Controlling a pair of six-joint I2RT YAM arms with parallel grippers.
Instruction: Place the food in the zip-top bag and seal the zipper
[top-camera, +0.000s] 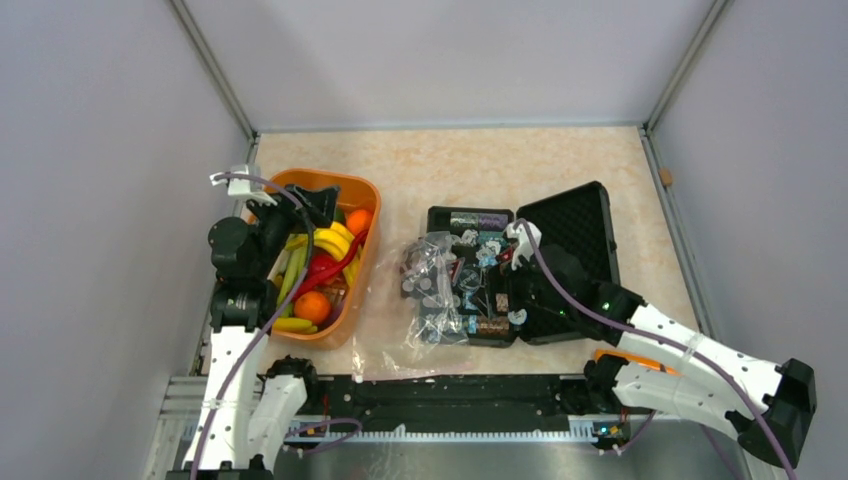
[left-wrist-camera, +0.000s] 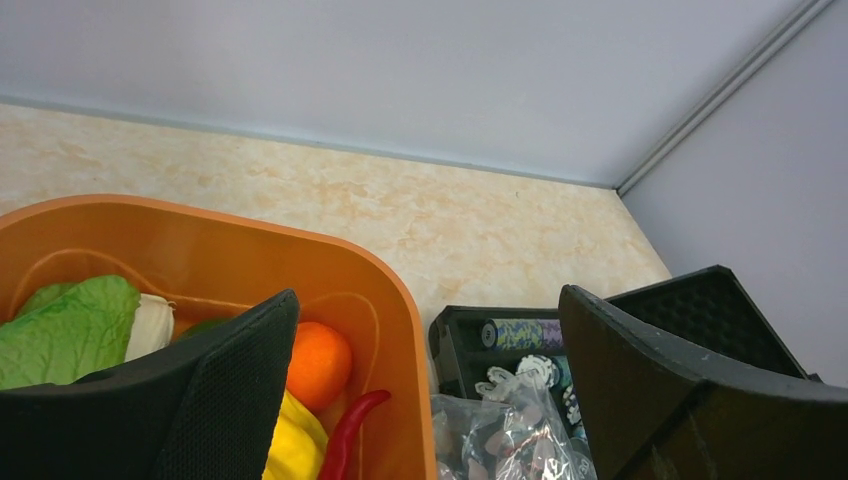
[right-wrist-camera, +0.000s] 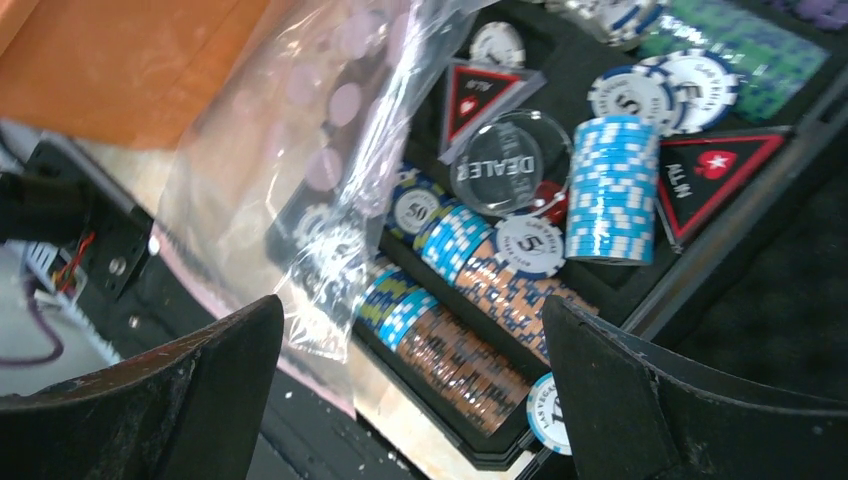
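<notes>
glossy toy fruits and vegetables (top-camera: 325, 270), yellow bananas, oranges, a red chilli, lie heaped under the left pincer (left-wrist-camera: 428, 300); the clear crinkly plastic zip-top bag (top-camera: 435, 290) lies crumpled just left of the right pincer (right-wrist-camera: 415, 305).

- We see bright, even light in the top view, with only faint shadows on the counter (top-camera: 500, 170).
- In the right wrist view we notice mild blur and white glare on the zip-top bag (right-wrist-camera: 310, 200).
</notes>
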